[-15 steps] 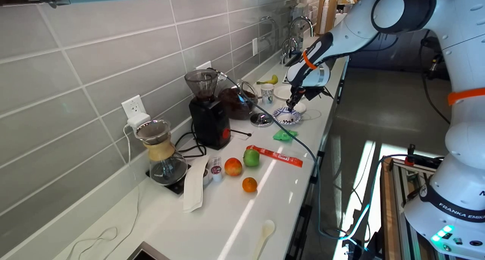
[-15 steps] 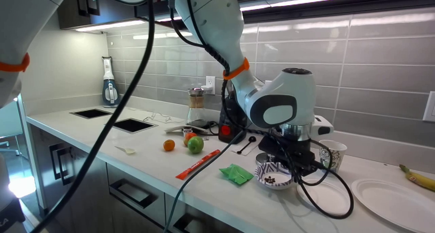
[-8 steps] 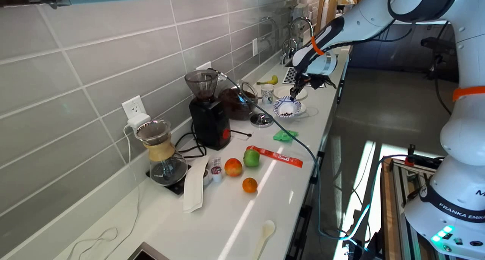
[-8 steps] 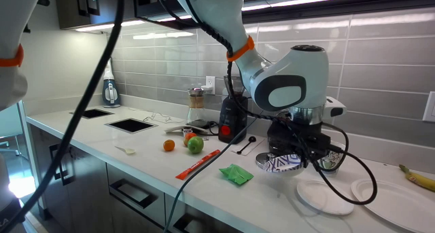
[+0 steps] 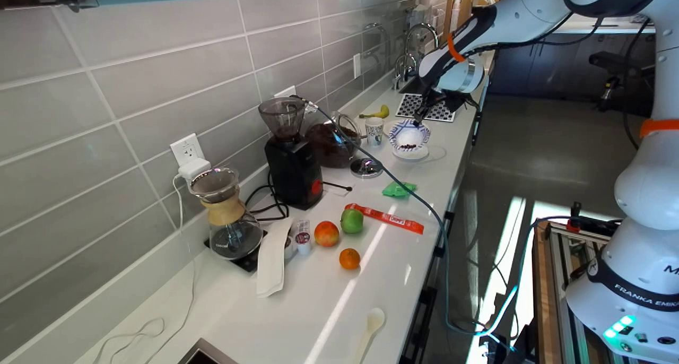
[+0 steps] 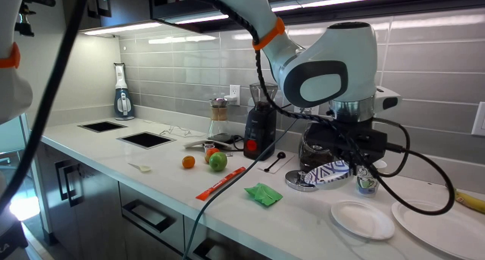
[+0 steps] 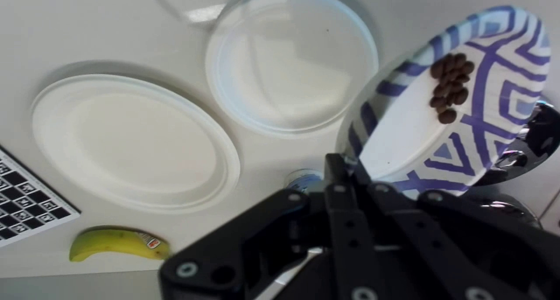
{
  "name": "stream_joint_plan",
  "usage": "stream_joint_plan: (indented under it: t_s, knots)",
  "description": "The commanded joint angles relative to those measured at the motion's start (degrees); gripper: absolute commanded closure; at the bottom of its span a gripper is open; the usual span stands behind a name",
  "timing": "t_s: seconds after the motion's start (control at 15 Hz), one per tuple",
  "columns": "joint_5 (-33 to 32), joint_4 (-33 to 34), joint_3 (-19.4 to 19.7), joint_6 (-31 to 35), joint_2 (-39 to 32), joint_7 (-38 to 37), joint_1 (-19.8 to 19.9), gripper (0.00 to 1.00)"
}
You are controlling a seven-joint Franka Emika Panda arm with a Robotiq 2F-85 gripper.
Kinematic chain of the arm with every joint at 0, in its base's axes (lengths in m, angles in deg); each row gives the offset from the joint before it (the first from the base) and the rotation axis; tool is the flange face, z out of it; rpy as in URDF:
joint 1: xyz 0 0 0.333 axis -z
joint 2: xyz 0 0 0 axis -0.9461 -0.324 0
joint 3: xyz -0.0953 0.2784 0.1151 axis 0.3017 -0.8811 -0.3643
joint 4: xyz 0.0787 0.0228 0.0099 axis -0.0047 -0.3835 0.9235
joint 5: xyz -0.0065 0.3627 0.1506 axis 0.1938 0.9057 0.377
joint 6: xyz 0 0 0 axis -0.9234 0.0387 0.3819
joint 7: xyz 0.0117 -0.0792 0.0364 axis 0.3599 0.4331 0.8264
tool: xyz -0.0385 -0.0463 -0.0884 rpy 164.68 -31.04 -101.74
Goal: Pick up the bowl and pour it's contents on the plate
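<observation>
Claw (image 7: 348, 164): clenched, pinching the rim of the patterned bowl (image 7: 413, 138).
Bowl (image 6: 327, 173): hangs clear of the tabletop (image 6: 295, 222) in an exterior view, tilted, its side away from the claw the lower one.
Brown pieces (image 7: 450, 83): those that show all lie inside the bowl, bunched toward the side away from the claw.
Round plate (image 7: 291, 59): flat on the tabletop, the nearer of two plates to the bowl; a tiny dark speck (image 7: 327, 30) on it is too small to identify.
Oval plate (image 7: 140, 142): also on the tabletop, beside the round one; which plate the task means is unclear.
Pick-up: done, by my judgement, since the bowl is gripped and raised.
Pour: seemingly not yet begun; no brown pieces show on either plate.
Remaining: probably to bring the bowl squarely over the chosen plate, tip it further until the pieces slide across the rim, and see that none stay behind.
</observation>
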Motion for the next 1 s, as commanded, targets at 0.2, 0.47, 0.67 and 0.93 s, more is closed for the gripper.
stream_joint_plan:
  t_s: [0.2,0.47,0.67,0.93]
  knots:
    - [-1.38,-4.86,2.89,13.81,1.13,-1.65,-2.18,0.99]
    - [-2.36,-6.73,7.27,23.34,-0.22,-3.36,-5.86,0.99]
    - [-1.76,-7.6,11.63,28.84,-1.6,-3.82,-9.91,0.99]
    - [0.11,-7.53,17.01,34.93,-4.3,-3.65,-15.53,0.99]
